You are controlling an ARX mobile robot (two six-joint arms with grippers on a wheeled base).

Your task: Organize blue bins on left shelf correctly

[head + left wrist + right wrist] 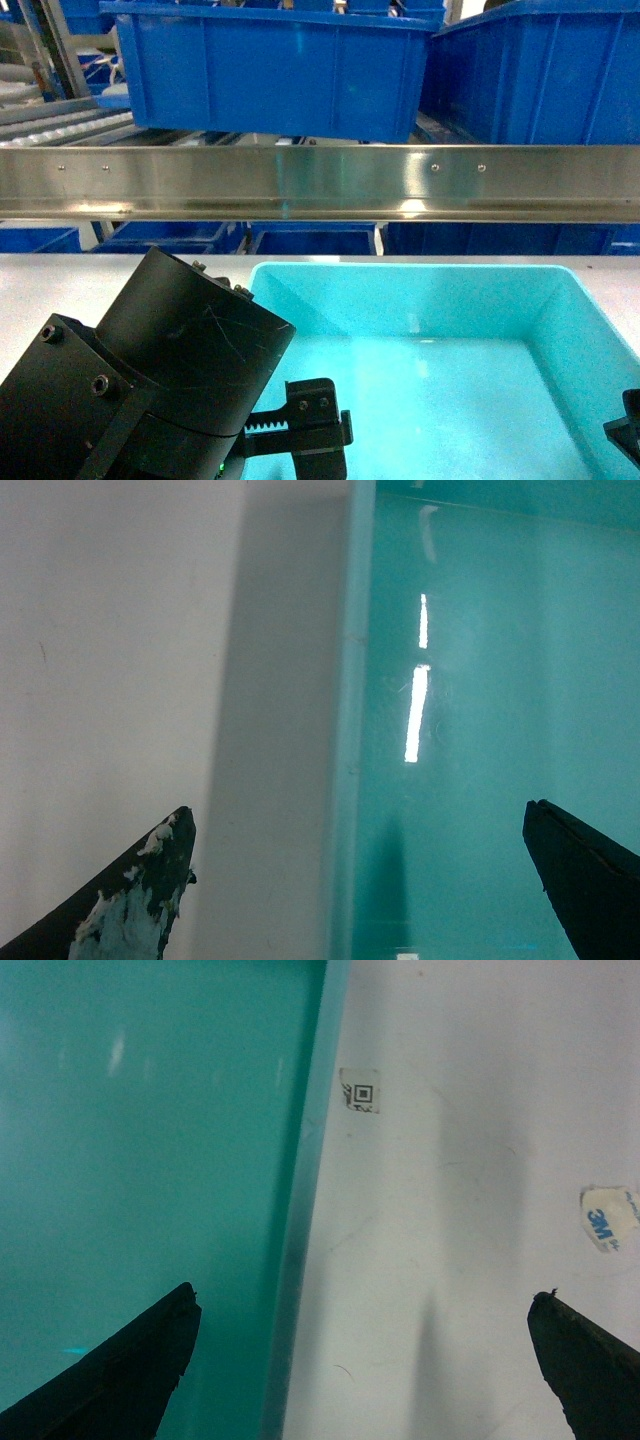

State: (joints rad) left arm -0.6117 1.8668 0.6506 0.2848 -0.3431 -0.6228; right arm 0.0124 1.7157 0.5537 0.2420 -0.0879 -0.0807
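A light turquoise blue bin [420, 272] stands empty on the white table below the left shelf, whose steel front rail [320, 180] crosses the head view. My left gripper [318, 425] is open over the bin's left wall [350, 730]: one finger is outside over the table, the other over the bin's floor [480, 730]. My right gripper [367, 1295] is open astride the bin's right wall [300, 1210], and only a bit of it shows at the head view's lower right edge [625, 430]. Neither gripper holds anything.
Dark blue crates [270, 65] [540, 70] sit on the shelf level above the rail, with white roller tracks [60, 125] to the left. More dark blue crates [310, 238] show below the rail. A square code sticker [361, 1091] and a 3M tape tab [608, 1217] lie on the table.
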